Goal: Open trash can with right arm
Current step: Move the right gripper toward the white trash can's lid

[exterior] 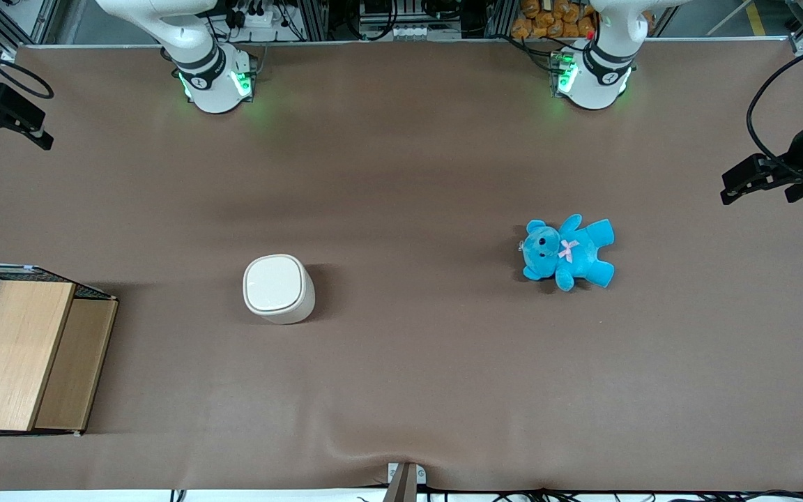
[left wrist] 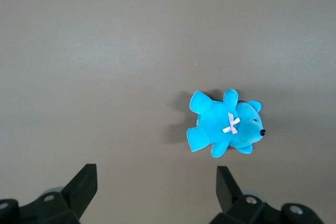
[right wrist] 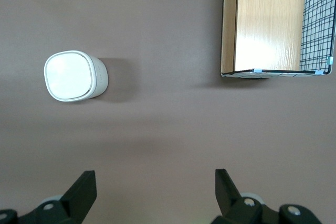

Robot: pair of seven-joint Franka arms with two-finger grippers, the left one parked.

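So I'm basically at square one here: the trash can (exterior: 279,288) is standing upright on the table (exterior: 408,174) with its flat lid shut, and nothing is touching it, so I'd call this the approach step, not even started really. My gripper (right wrist: 155,195) is hanging well above the table with its two fingers (right wrist: 83,192) spread wide open and nothing between them. In the front view it sits out at the working arm's edge of the table (exterior: 4,115), well apart from the trash can and farther from the front camera than it is. From the wrist camera I can see the trash can (right wrist: 73,75) off to one side of where the gripper points, with the wooden box with wire mesh (right wrist: 273,24) in the same view, so I'm not lined up yet. Next move, I reckon: swing over and come down until a fingertip can reach the lid edge, then lift or press it. I can't tell from here which side the hinge is on, so that needs a closer look first. The blue teddy (exterior: 567,252) lies toward the parked arm's end, well out of my way.
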